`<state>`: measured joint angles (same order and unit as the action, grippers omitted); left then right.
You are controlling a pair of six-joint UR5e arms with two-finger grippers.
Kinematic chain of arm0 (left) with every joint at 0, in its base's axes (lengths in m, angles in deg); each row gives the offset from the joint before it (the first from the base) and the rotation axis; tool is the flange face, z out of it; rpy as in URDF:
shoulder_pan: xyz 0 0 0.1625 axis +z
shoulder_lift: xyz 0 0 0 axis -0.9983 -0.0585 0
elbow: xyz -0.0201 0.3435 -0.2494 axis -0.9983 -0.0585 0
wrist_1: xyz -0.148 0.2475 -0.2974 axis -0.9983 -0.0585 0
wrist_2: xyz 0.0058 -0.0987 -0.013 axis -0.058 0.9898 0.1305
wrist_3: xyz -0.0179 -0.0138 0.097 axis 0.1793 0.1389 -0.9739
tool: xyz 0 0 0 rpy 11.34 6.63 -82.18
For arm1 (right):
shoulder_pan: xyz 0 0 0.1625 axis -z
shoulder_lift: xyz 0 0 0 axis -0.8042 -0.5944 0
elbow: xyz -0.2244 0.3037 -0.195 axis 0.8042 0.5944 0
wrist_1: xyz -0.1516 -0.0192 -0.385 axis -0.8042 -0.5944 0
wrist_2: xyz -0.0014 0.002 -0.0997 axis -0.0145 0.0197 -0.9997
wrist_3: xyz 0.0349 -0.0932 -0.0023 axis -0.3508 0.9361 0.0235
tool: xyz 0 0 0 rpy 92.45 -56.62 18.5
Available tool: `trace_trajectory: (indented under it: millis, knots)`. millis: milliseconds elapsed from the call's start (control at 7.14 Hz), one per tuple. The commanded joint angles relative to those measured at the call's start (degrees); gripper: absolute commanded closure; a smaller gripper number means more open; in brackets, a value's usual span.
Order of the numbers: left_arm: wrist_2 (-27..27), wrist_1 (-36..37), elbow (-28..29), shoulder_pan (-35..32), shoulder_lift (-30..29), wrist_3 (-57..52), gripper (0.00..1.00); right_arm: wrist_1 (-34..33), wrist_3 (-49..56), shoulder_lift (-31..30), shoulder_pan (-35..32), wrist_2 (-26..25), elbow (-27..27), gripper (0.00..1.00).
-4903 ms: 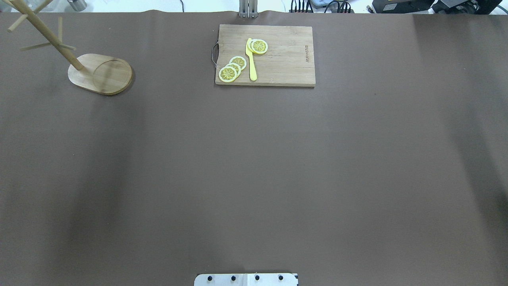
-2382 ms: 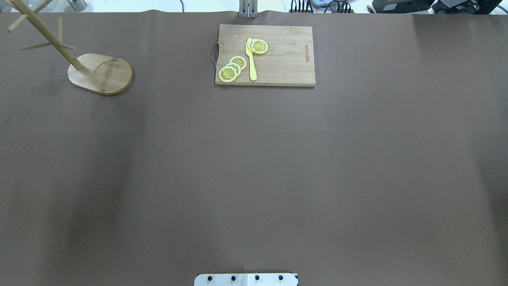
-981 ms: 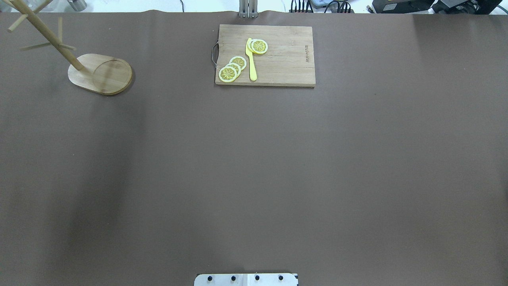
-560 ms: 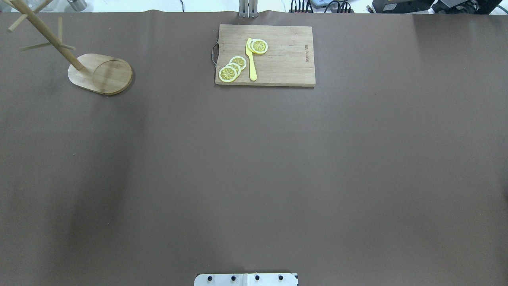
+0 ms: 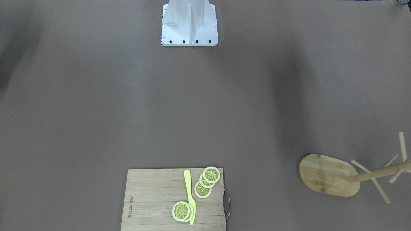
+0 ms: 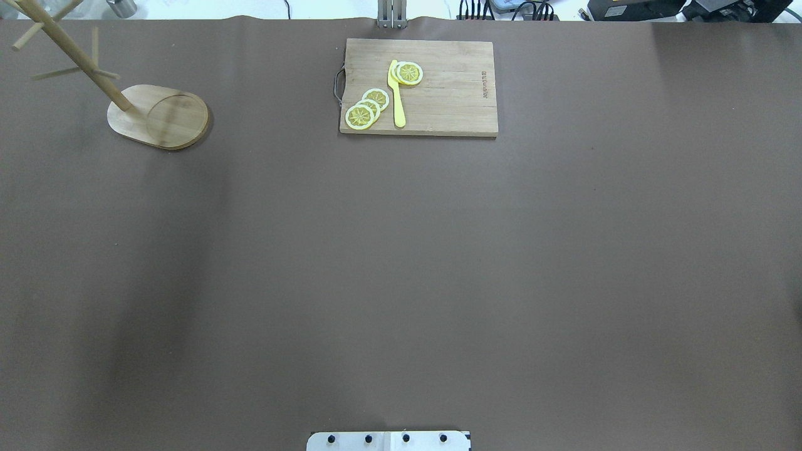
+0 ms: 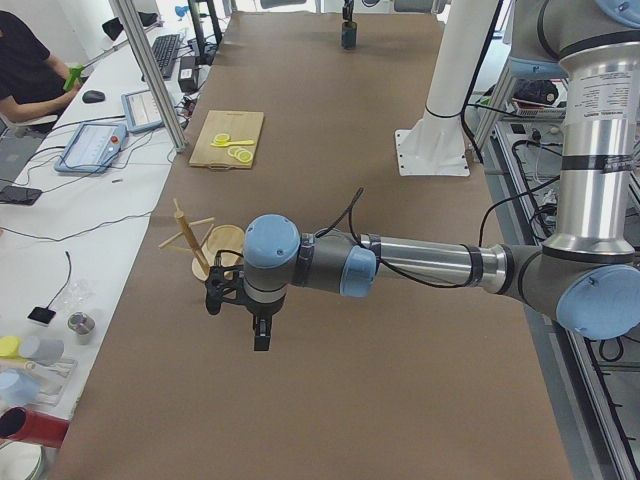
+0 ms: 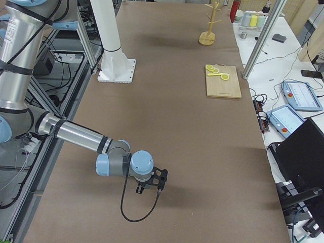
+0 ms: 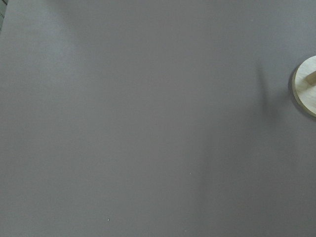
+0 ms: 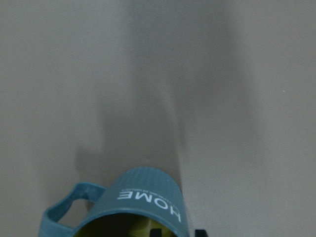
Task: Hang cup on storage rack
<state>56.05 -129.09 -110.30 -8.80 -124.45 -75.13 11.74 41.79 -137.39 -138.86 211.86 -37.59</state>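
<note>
The cup (image 10: 148,197) is slate-blue with white "HOME" lettering, a handle on its left and a yellowish inside. It fills the bottom of the right wrist view, just under my right gripper (image 8: 154,182). The dark tips of both fingers show there, one on each side of the cup's wall, but I cannot tell whether it grips the cup. The storage rack (image 6: 160,119) stands at the table's far left corner and also shows in the front view (image 5: 324,175). My left gripper (image 7: 240,305) hangs above the table beside the rack (image 7: 200,245). I cannot tell whether it is open or shut. The rack's base (image 9: 307,94) sits at the left wrist view's right edge.
A wooden cutting board (image 6: 418,88) with lemon slices (image 6: 366,108) and a yellow knife (image 6: 396,94) lies at the far middle. The robot's white base (image 5: 189,24) stands at the near middle edge. An operator's bench with devices runs along the far side.
Nothing on the table has moved in the overhead view. The shadow near the right edge has shifted and faded.
</note>
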Motion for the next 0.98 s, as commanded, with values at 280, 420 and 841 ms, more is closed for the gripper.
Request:
trace_trajectory:
  millis: [280, 420, 841]
  knots:
    - [0.1, 0.1, -0.1, -0.1, 0.0, 0.0, 0.02, -2.1, 0.1, 6.5, -2.6, 2.1, -7.0, 1.00]
    - [0.1, 0.1, -0.2, -0.1, 0.0, 0.0, 0.02, -3.0, 0.3, 9.8, -2.6, 2.1, -9.6, 1.00]
    - [0.1, 0.2, -0.6, 0.0, 0.0, 0.2, 0.02, -12.6, -0.3, 27.7, 0.8, 1.3, -9.9, 1.00]
